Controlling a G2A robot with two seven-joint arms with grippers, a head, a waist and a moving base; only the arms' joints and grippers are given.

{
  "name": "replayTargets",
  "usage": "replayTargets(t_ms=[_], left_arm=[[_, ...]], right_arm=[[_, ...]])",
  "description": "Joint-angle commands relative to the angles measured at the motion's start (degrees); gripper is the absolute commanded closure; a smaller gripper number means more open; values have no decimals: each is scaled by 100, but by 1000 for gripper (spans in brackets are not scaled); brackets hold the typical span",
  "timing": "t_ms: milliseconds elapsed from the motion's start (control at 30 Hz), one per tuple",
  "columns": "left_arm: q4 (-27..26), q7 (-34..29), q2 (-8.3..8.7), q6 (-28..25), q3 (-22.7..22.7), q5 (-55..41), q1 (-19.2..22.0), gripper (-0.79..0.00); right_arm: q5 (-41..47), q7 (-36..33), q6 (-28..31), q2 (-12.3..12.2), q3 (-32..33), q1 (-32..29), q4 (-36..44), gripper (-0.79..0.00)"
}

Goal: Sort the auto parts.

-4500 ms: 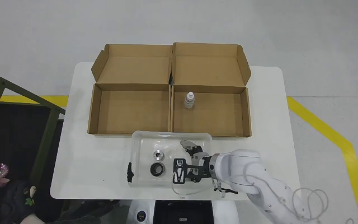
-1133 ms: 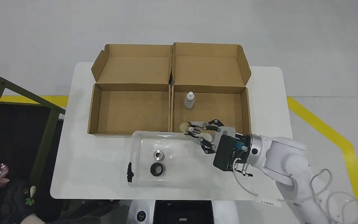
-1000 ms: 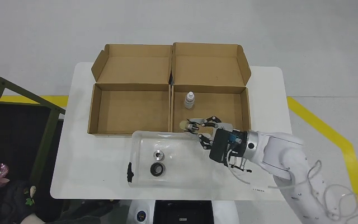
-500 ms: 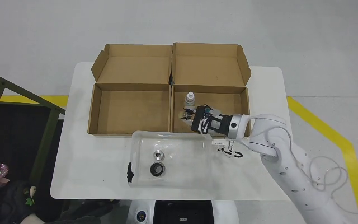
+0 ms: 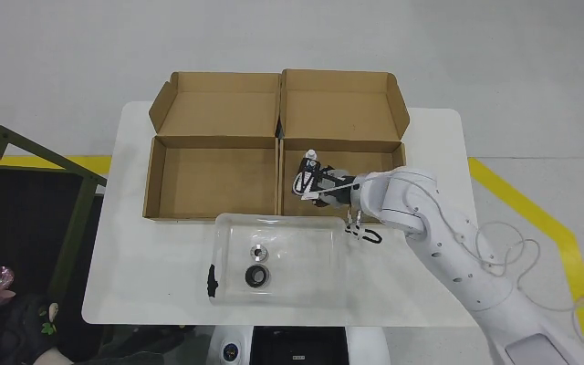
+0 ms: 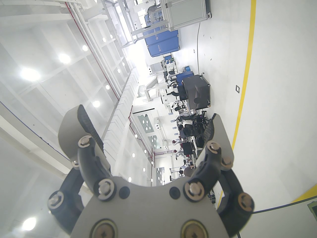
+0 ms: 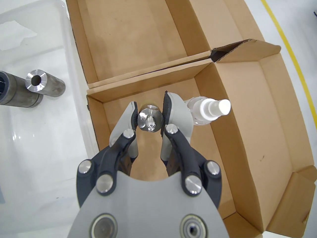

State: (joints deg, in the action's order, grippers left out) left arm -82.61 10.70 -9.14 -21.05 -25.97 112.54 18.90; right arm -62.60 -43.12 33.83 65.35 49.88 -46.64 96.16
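1. Over the right cardboard box (image 5: 376, 187), close to the wall it shares with the left cardboard box (image 5: 214, 182), the right gripper (image 7: 148, 121) pinches a small silver metal part (image 7: 148, 123) between its pads.
2. A white spray bottle (image 7: 210, 110) stands in the right box, just beside the gripper.
3. A clear plastic bin (image 5: 274, 222) in front of both boxes holds a steel cylinder (image 7: 45, 83) and a dark sleeve (image 7: 14, 94), near each other.
4. The left gripper (image 6: 146, 122) is spread wide, holding nothing, aimed across the hall.
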Motion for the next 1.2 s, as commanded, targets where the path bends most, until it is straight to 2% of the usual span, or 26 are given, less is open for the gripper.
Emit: replayTargets(t_ms=[0,433,900,967,1100,1167], left_arm=[[0,0,0,0,0,0,0,-785],[0,0,0,0,0,0,0,-785],[0,0,0,0,0,0,0,-785],[0,0,0,0,0,0,0,-785],[0,0,0,0,0,0,0,-785],[0,0,0,0,0,0,0,-785]], right_arm=[[80,-140,-67,46,-119,124,-135,0],[189,-812,-443,283,-653,577,-872,0],[121,-1037,-657,415,-819,729,-1149,0],[107,-1074,-664,428,-831,736,-1166,-46],[102,-1102,-659,447,-836,742,-1182,-188],[99,-1109,-650,455,-834,739,-1181,-209]])
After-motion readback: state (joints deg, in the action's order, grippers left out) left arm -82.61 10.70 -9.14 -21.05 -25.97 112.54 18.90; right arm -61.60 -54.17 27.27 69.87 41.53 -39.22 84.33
